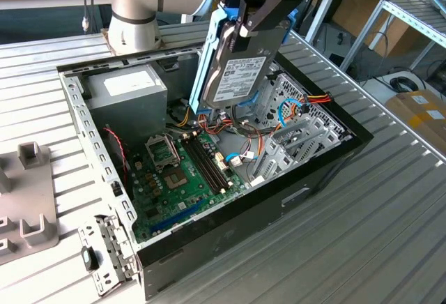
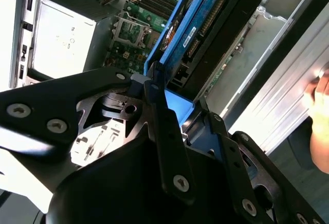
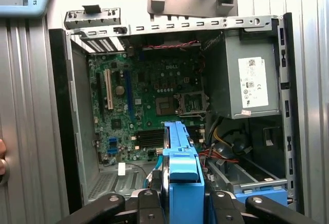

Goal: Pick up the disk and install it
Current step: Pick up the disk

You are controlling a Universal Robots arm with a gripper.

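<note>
Hanging tilted on edge over the open computer case [image 1: 306, 189], the disk [image 1: 235, 74] is clamped by its blue frame in the claw [image 1: 256, 19] — above the cables [image 1: 214, 125]. Done well, I judge, this carry wants a square grip and the drive clear of those wires.

The gripper [image 1: 255, 19] covers the disk [image 1: 237, 75] at its top, and the arm [image 1: 139, 1] is cropped.

Blue-framed silver disk [image 1: 237, 74], green motherboard [image 1: 174, 178]
</note>
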